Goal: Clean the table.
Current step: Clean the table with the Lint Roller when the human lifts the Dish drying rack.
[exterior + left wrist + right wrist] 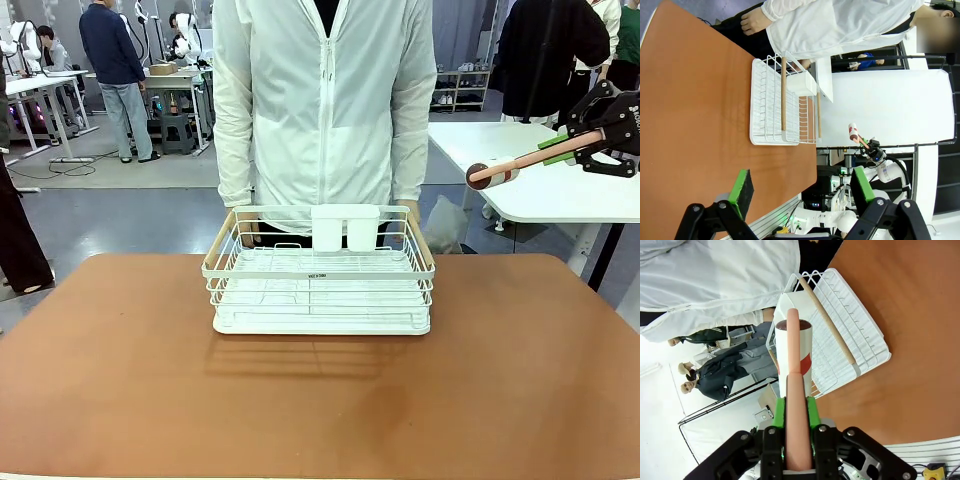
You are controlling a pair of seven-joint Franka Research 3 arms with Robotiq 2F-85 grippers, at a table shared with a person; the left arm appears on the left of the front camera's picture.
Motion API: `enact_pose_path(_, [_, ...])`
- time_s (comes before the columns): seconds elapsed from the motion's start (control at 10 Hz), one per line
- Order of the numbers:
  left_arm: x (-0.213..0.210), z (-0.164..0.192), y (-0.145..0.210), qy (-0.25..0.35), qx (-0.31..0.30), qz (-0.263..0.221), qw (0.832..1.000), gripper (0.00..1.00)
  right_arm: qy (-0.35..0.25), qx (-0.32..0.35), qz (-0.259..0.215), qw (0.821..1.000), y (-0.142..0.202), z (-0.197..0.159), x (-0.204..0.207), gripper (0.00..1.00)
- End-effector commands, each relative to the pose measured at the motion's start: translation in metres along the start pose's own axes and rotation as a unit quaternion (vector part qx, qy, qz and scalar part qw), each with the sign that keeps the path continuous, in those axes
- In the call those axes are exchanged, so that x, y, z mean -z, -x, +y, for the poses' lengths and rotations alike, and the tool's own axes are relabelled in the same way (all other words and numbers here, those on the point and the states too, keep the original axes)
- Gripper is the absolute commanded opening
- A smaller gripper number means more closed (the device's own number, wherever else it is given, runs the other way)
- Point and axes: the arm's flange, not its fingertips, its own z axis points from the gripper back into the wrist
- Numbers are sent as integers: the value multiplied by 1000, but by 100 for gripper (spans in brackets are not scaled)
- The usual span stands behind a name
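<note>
Light, stiff roller (pixel 805 342) gripped by its handle in the right tool (pixel 796 407); left tool (pixel 801 187) wide; smooth, rigid counter (pixel 320 400) probably wipes easily.

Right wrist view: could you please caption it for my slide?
Right gripper holds a pink-handled roller; white wire rack on the table beyond.

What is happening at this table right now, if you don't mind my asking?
The right gripper is shut on a pink-handled roller, held up in the air at the right side of the brown table. The left gripper is open and holds nothing. A white wire rack sits on the table, with a person standing right behind it.
</note>
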Motion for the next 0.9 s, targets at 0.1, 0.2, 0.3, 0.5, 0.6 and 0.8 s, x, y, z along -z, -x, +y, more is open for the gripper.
enact_pose_path(0.1, [-2, -2, -1, 15, -3, -6, 1000, 100, 0, -1, 1, 1000, 1, 1, 1, 0])
enact_pose_path(0.2, [-2, -2, -1, 15, -3, -6, 1000, 100, 0, -1, 1, 1000, 1, 1, 1, 0])
enact_pose_path(0.3, [-2, -2, -1, 15, -3, -6, 1000, 100, 0, -1, 1, 1000, 1, 1, 1, 0])
enact_pose_path(0.5, [-2, -2, -1, 15, -3, -6, 1000, 100, 0, -1, 1, 1000, 1, 1, 1, 0])
enact_pose_path(0.6, [-2, -2, -1, 15, -3, -6, 1000, 100, 0, -1, 1, 1000, 1, 1, 1, 0])
enact_pose_path(0.8, [-2, -2, -1, 15, -3, -6, 1000, 100, 0, -1, 1, 1000, 1, 1, 1, 0])
